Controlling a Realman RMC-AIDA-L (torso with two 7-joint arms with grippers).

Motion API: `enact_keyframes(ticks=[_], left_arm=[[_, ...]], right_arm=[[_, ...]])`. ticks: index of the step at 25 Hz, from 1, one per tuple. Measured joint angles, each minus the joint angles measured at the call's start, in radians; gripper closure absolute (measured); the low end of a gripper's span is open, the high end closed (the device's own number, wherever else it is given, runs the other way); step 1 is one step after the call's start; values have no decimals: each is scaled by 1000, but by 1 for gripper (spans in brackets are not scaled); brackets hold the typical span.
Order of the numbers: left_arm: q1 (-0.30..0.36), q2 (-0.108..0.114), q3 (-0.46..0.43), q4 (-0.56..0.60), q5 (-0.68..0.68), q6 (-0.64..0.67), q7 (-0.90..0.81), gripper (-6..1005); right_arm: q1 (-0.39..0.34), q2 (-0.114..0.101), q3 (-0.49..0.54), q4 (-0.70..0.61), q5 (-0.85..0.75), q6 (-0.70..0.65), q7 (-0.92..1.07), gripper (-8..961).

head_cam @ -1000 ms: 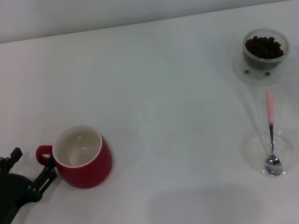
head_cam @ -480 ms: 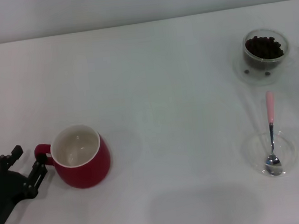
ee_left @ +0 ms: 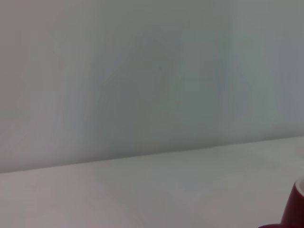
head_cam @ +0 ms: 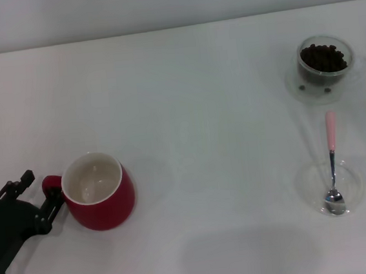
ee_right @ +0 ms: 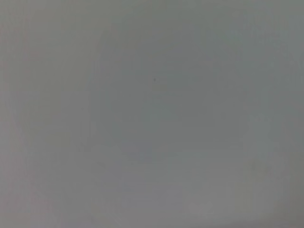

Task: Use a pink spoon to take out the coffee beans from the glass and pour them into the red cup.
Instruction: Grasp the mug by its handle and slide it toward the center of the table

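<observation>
the left gripper (head_cam: 38,192) sits low at the near left of the white worktop (head_cam: 200,109), its two black fingers spread apart, one fingertip (head_cam: 26,176) free on the outer side and the other touching the small loop handle of the red cup (head_cam: 99,191). the fingers stand on either side of that handle but do not look clamped on it, so the gripper holds nothing. the cup stands upright just beside the gripper, on the side toward the middle of the worktop; it is rounded, glossy dark red ceramic with a plain white inside. the left wrist view catches only a sliver of its red wall (ee_left: 295,206) at the edge.

far across the worktop from the left gripper stands the glass (head_cam: 324,60), small, clear and round, on a clear saucer, with dark brown coffee beans (head_cam: 322,57) heaped inside and a couple of beans loose on the saucer. nearer than the glass, well apart from the gripper, the pink spoon (head_cam: 332,165) lies with its shiny metal bowl resting in a flat clear round dish (head_cam: 353,182) and its pale pink handle end pointing toward the glass.

the right gripper is out of sight.
</observation>
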Motion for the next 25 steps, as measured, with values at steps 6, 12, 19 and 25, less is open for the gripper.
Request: enact_keyframes(ticks=[6, 12, 19, 25], left_arm=[[0, -1, 2, -2, 3, 13, 0, 495], [1, -2, 2, -5, 4, 16, 0, 632], [-4, -3, 0, -2, 3, 17, 0, 731], [-11, -2, 1, -5, 3, 17, 0, 800]], right_arm=[[0, 0, 0, 0, 0, 0, 0, 102], [1, 0, 0, 0, -1, 0, 0, 102], [2, 0, 0, 0, -2, -1, 0, 103], [2, 0, 0, 0, 1, -1, 0, 104]])
